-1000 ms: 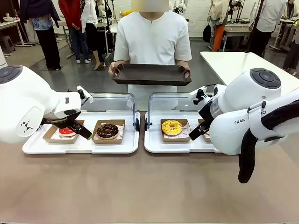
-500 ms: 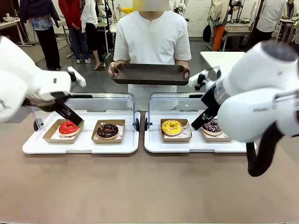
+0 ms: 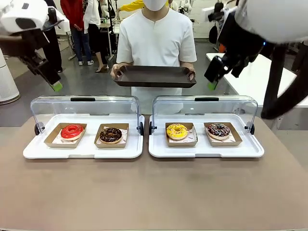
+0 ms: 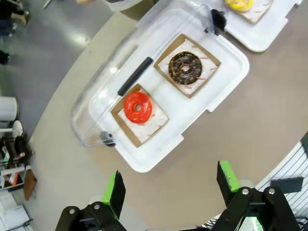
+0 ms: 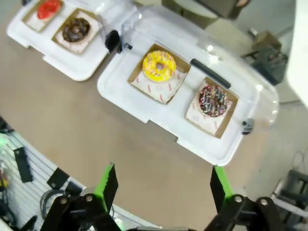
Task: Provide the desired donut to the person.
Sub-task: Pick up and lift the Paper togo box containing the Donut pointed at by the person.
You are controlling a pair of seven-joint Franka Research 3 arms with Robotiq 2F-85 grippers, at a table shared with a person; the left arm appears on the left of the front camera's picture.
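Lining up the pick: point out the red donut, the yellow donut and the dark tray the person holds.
red donut (image 4: pixel 131 109), left wrist view, on the glaze beside the hole.
yellow donut (image 5: pixel 152 67), right wrist view, on the icing beside the hole.
dark tray (image 3: pixel 155 76), front view, on its bare floor.

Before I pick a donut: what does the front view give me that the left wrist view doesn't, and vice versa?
Front view adds the person holding a dark tray, the sprinkled chocolate donut and the right gripper, held high. Left wrist view adds a look straight down past the left gripper, its green pads spread. Both share the red donut, chocolate donut and yellow donut, plus the left white tray.
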